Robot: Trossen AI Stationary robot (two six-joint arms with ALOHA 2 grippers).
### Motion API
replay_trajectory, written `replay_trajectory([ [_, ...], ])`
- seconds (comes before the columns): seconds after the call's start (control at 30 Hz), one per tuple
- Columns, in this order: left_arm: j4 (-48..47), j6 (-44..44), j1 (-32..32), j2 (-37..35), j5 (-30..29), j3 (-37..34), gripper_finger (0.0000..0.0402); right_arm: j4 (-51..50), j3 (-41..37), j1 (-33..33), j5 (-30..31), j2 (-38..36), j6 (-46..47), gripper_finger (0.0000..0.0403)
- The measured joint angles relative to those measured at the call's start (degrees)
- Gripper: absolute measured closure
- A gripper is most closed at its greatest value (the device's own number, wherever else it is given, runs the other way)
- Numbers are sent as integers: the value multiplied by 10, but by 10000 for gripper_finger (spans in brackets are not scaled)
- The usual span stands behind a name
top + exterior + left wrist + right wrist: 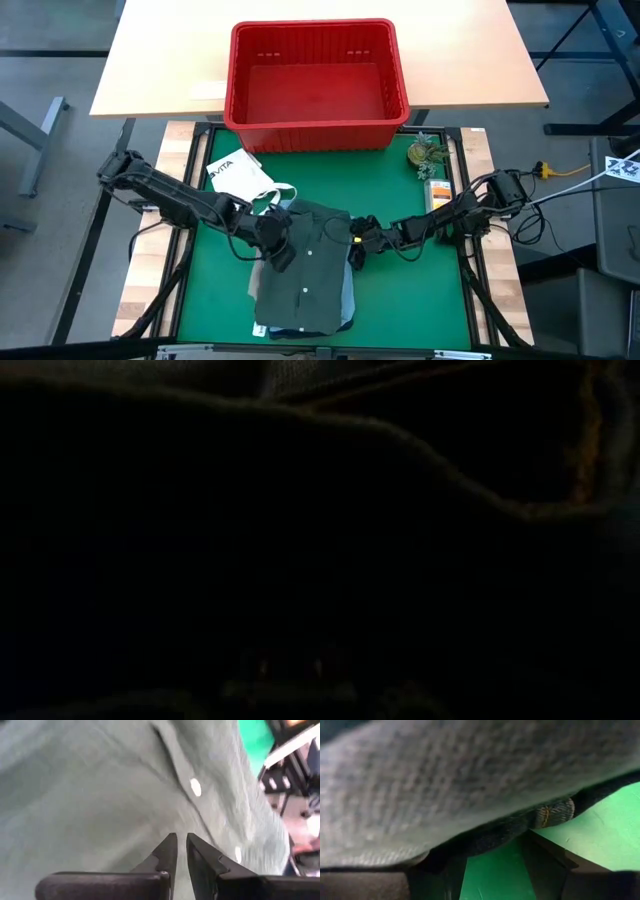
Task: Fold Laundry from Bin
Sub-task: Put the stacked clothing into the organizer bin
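Note:
A pile of laundry lies in the middle of the green mat (420, 300), with a dark olive-green buttoned shirt (305, 265) spread on top and a light blue piece (347, 305) showing under it. The red bin (315, 130) stands beyond the mat's far edge. My left gripper (275, 245) hovers over the shirt's left edge. In the left wrist view its fingers (181, 842) are slightly open with nothing between them, above the shirt (125, 785). My right gripper (357, 243) stands open at the pile's right edge, low over the mat. My right gripper (490, 870) points slanting down from the table's right at the pile's edge, where a grey cloth (445, 785) and a dark denim hem (550, 815) lie just beyond its spread fingers. Bare mat shows between them; I cannot tell whether they touch the cloth.
A white tote bag (245, 178) with looped straps lies at the mat's far left, beside the pile. A small potted plant (425, 152) and an orange box (438, 192) sit at the far right. Dark cloth (300, 560) fills the low view.

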Motion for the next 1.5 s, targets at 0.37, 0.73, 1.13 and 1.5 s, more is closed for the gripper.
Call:
replay_trajectory([
  [0.37, -196, -105, -61, -17, 21, 0, 365, -2, 0, 0, -7, 0, 0, 219],
  [0.73, -228, -139, -114, -15, -65, -1, 363, -3, 0, 0, -14, 0, 0, 219],
  [1.13, -270, -156, -105, 31, -51, -1, 244, -3, 0, 0, -26, 0, 1, 219],
  [1.5, -254, -294, -103, 106, -52, -1, 238, -2, 0, 0, -39, 0, 1, 219],
])
